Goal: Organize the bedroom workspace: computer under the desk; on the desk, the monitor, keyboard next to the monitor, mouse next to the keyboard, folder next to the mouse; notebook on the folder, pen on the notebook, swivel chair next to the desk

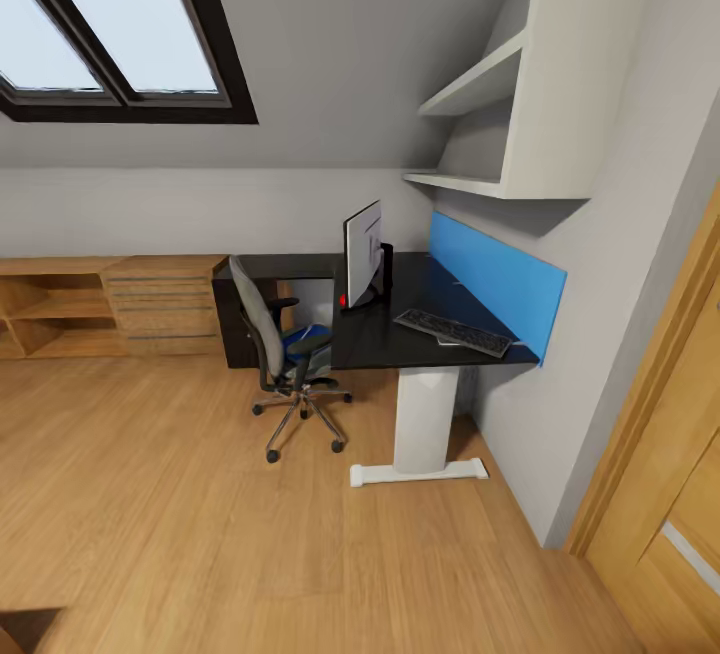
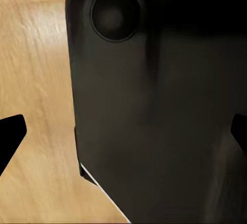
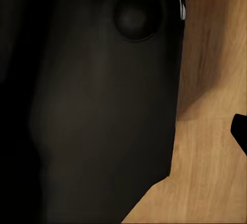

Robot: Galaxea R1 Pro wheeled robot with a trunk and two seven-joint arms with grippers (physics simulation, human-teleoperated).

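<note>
Across the bedroom stands the black-topped desk. The monitor is upright on it, seen edge-on. The keyboard lies on the desk near the blue back panel. The swivel chair is at the desk's left side, with the blue folder on its seat. The mouse, notebook, pen and computer are too small or hidden to tell. My left gripper is open above the wood floor, against my dark body. My right gripper has one fingertip showing far out, so it is open.
A low light-wood cabinet runs along the far wall under the skylight. White shelves hang above the desk. A wooden door is at the right. Wide wood floor lies between me and the desk's white pedestal leg.
</note>
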